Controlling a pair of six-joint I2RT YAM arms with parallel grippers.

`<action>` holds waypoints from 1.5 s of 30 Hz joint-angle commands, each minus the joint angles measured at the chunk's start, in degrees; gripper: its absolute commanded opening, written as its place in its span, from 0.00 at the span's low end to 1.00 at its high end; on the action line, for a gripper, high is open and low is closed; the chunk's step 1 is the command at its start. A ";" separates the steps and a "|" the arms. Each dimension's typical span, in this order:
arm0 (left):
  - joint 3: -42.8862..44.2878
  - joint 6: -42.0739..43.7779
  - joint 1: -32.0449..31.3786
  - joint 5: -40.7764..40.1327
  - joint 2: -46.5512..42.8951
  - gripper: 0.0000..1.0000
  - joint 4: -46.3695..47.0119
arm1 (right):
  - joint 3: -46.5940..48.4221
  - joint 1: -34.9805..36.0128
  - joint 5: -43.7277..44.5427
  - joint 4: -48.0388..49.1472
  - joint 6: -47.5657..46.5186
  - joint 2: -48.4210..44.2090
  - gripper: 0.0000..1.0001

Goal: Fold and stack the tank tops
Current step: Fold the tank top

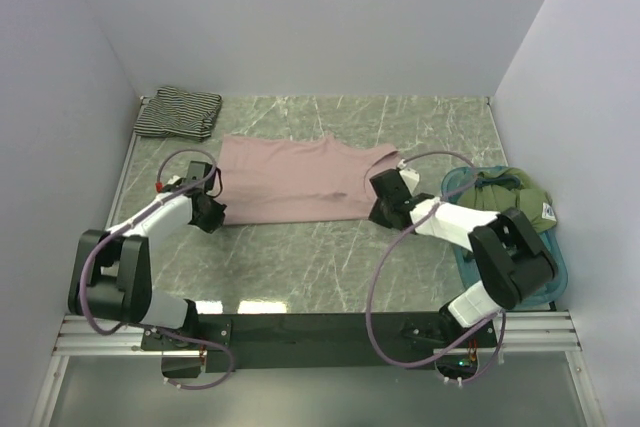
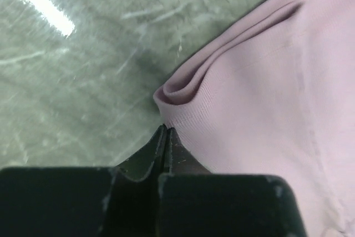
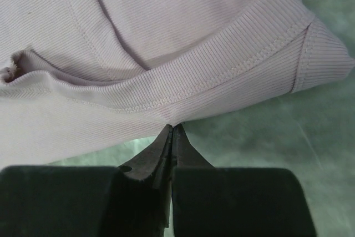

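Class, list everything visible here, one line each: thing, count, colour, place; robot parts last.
pink tank top: one, dusty pink, spread mid-table
striped tank top: one, black-and-white, folded, far left corner
tray: one, teal, table's right side
green garment: one, olive, bundled in the tray
table: one, grey-green marbled, under everything
left gripper: one, black, shut on the pink tank top's near left corner
right gripper: one, black, shut on its near right corner

One soft ribbed fabric tank top [image 1: 290,182] was plain dusty mauve-pink; the folded fabric tank top [image 1: 178,113] wore fine black-and-white stripes. The stone-look counter [image 1: 300,267] was grey-green with pale marble veining, the plastic tray [image 1: 560,269] teal, the bundled cloth [image 1: 512,195] in it olive green.
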 commanded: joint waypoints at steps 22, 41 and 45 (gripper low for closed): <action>-5.82 0.79 -5.26 3.44 -20.32 0.35 -17.60 | -12.43 9.88 -2.63 -14.40 6.20 -24.70 0.25; 32.76 29.97 -1.14 6.59 13.93 0.47 -0.04 | 24.56 -0.57 -16.43 -7.47 -21.84 4.01 0.48; 43.22 30.85 -0.25 6.77 25.45 0.47 -1.62 | 36.69 -3.39 -17.14 -9.39 -25.01 14.83 0.46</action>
